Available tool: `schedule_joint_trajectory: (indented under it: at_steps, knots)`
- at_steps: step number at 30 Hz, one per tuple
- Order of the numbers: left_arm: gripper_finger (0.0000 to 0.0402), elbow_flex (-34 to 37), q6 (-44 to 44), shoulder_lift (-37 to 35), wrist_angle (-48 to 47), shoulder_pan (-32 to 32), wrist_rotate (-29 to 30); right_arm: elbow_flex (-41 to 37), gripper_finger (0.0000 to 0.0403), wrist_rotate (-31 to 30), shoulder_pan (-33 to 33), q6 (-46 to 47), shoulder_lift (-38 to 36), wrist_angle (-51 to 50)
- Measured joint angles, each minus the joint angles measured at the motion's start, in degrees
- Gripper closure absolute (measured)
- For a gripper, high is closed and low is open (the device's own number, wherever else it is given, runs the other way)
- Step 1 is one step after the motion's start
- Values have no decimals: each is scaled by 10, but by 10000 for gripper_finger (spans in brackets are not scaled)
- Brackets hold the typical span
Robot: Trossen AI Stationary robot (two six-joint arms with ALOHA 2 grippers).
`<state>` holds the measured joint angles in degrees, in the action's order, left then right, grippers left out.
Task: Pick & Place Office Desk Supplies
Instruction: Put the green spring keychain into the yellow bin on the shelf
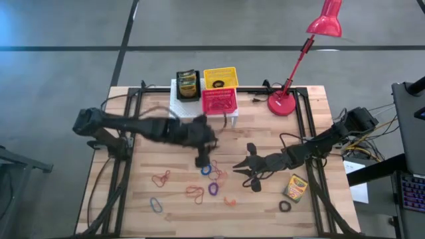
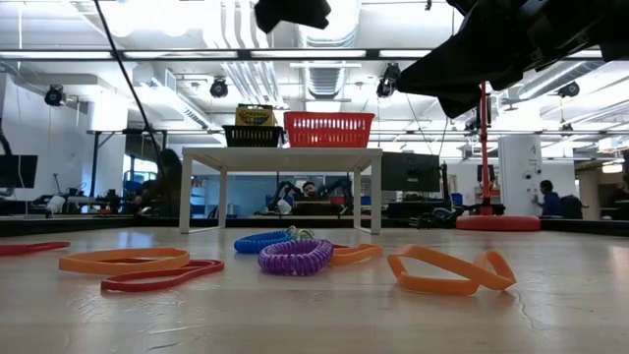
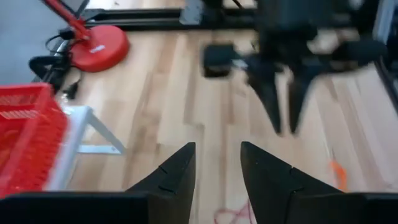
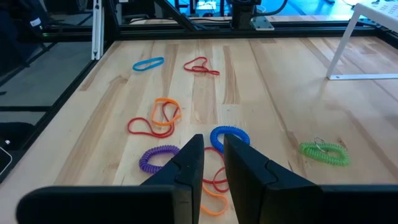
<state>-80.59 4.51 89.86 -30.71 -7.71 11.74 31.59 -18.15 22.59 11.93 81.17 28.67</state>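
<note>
Most loops (image 2: pixel 295 258) are lying loose on the counter (image 1: pixel 265 209), so sorting is barely starting. Both tools are hovering empty: right tool (image 4: pixel 212 163) narrowly parted, left tool (image 3: pixel 217 171) open. Baskets (image 1: pixel 220 93) are waiting beyond.

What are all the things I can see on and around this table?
table: one, light wood
elastic loops: about nine; red, orange, blue, purple, green, black; scattered over the table's front half
crayon boxes: two, yellow-green; one on the table front right, one in the black basket
baskets: three on the rack; black, yellow, red
rack: one, white, at the table's back
desk lamp: one, red, back right
left tool: dark, empty, fingers apart, over the table's middle
right tool: dark, empty, fingers slightly apart, right of centre
</note>
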Motion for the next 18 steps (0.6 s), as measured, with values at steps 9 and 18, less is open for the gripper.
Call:
schedule_joint_trajectory:
  at_steps: [9, 18]
  knots:
    - [271, 117, 81, 0, 30, -123, 155, 0, 344, 0, 0, 1, 0, 2]
    - [271, 299, 245, 0, 164, -143, 157, 0, 344, 0, -6, 1, 51, 52]
